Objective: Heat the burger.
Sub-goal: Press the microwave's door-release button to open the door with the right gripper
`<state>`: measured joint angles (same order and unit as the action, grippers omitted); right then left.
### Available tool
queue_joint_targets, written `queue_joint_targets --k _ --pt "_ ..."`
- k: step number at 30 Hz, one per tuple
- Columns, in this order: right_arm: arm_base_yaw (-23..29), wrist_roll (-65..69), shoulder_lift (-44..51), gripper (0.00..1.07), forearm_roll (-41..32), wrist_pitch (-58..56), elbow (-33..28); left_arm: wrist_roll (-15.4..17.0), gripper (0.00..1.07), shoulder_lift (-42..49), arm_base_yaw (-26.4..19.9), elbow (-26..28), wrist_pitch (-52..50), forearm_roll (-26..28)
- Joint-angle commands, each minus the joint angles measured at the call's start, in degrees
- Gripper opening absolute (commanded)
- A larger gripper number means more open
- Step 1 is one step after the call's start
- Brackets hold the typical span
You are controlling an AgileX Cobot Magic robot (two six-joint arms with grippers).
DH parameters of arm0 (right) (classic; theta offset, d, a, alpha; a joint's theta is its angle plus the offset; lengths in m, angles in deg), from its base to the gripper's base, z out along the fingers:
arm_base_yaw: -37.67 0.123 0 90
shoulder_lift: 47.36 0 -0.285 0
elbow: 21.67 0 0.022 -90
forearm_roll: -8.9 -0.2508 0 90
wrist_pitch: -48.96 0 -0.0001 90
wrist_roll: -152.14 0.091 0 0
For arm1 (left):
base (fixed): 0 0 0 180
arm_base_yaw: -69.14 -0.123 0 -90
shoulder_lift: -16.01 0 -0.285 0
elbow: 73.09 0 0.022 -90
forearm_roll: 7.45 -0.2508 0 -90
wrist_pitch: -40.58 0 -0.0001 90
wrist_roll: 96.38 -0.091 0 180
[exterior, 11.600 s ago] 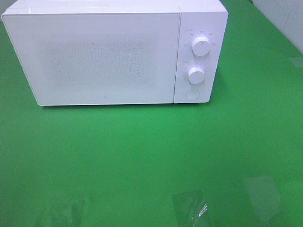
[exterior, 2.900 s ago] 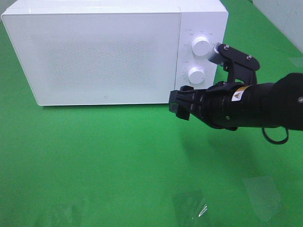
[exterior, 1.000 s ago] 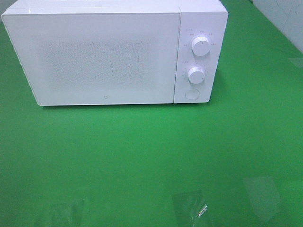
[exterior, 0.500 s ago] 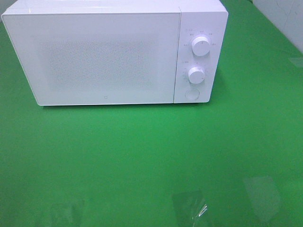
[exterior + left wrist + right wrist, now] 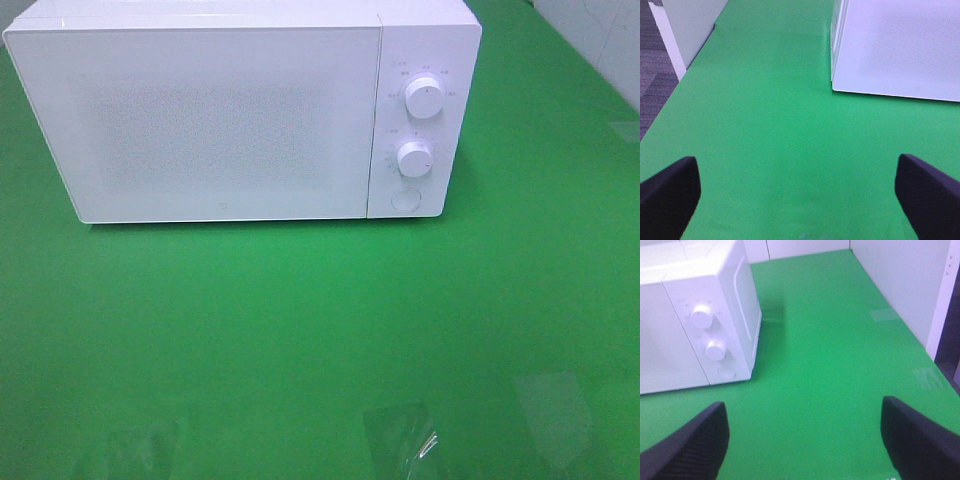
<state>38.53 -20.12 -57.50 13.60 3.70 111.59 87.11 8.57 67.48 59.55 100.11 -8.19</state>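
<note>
**Microwave shut, burger out of sight, both grippers empty**

The burger shows in none of the three views. It may sit behind the frosted door (image 5: 200, 125) of the white microwave (image 5: 240, 110), or off the table altogether; the pictures cannot settle which. The door is closed flush.

The left gripper (image 5: 800, 197) has its jaws spread wide with only bare green between them. The right gripper (image 5: 805, 440) also stands spread and holds nothing. Neither arm appears in the overhead view.

As a judgement, the task is at a pause around the microwave itself. If the burger is not yet inside, the next move calls for a press on the round button (image 5: 404, 199) at the lower right of the control panel, which looks like the door release. If it is inside, the upper knob (image 5: 425, 98) or lower knob (image 5: 414, 158) needs a turn. All three are small targets, so a narrowed jaw or a single fingertip would suit better than the present spread.

The microwave fills the upper left and centre of the overhead frame. The green table (image 5: 320, 330) lies open across the whole lower half, leaving room for the door to swing. Flat clear tape patches (image 5: 400, 440) lie along the bottom edge. A white wall (image 5: 900, 285) bounds the table on the right arm's side. On the left arm's side the table ends at an edge with dark floor (image 5: 655, 90) beyond.
</note>
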Motion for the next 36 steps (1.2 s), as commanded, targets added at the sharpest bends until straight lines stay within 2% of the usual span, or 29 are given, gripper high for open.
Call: queue_joint_targets --k 1,7,15,16,17,20,24,29,36 --pt "-0.3 0.0 -3.6 0.76 -0.1 10.3 -1.7 0.3 1.0 0.5 0.0 -0.1 -0.7 0.0" --pt "-0.2 0.9 -10.0 0.76 -0.1 23.8 -6.4 0.3 1.0 0.5 0.0 -0.1 -0.7 0.0" --pt "-0.2 5.6 -25.3 0.76 -0.1 45.8 -12.5 0.3 1.0 0.5 0.0 -0.1 -0.7 0.0" --pt "-0.2 5.6 -25.3 0.76 -0.1 45.8 -12.5 0.3 1.0 0.5 0.0 -0.1 -0.7 0.0" --pt "-0.2 6.2 -29.7 0.75 0.1 50.5 -13.1 0.3 1.0 0.5 0.0 -0.1 -0.7 0.0" --pt "-0.2 6.2 -34.1 0.75 0.1 54.1 -13.1 0.3 1.0 0.5 0.0 -0.1 -0.7 0.0" --pt "-0.2 6.2 -43.5 0.72 0.1 64.6 -13.1 0.3 1.0 0.5 0.0 -0.1 -0.7 0.0" --pt "-0.2 5.4 -51.0 0.71 0.1 75.7 -13.1 0.3 1.0 0.5 0.0 -0.1 -0.7 0.0" --pt "-0.1 3.2 -59.9 0.71 -1.3 84.6 -13.2 0.3 1.0 0.5 0.0 -0.1 -0.7 0.0"
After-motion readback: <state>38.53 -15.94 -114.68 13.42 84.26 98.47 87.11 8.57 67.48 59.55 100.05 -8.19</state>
